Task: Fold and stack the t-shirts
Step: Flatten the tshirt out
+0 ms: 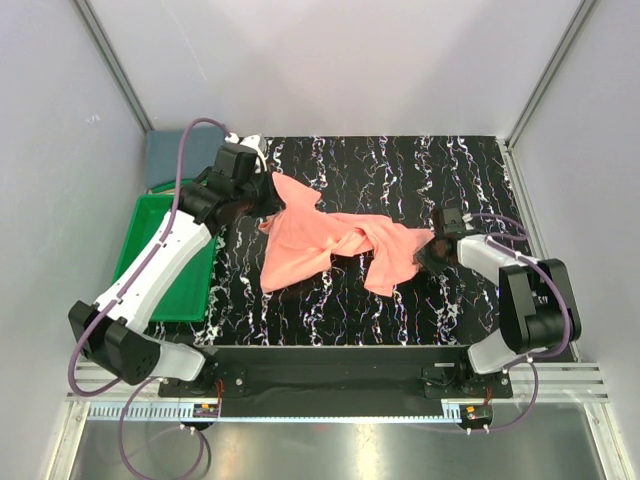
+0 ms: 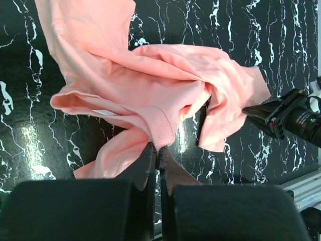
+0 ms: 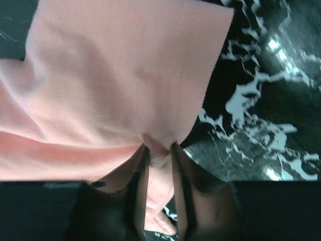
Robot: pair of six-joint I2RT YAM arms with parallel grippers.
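Observation:
The salmon-pink t-shirt [image 1: 310,245] lies crumpled and stretched across the middle of the black marbled table, part of it lifted. My left gripper [image 1: 266,205] is at the shirt's far left end. In the left wrist view it [image 2: 159,150] is shut on the ribbed collar of the shirt [image 2: 150,85], near the white neck label [image 2: 104,112]. My right gripper [image 1: 428,250] is at the shirt's right end. In the right wrist view its jaws [image 3: 159,148] pinch a fold of pink cloth [image 3: 110,75] that fills the gap between them. The slate blue-grey t-shirt [image 1: 165,160] lies folded at the far left corner.
A green plastic tray [image 1: 190,290] sits along the table's left side, under my left arm. Grey walls close in the table at the left, back and right. The right gripper [image 2: 281,118] also shows at the right edge of the left wrist view.

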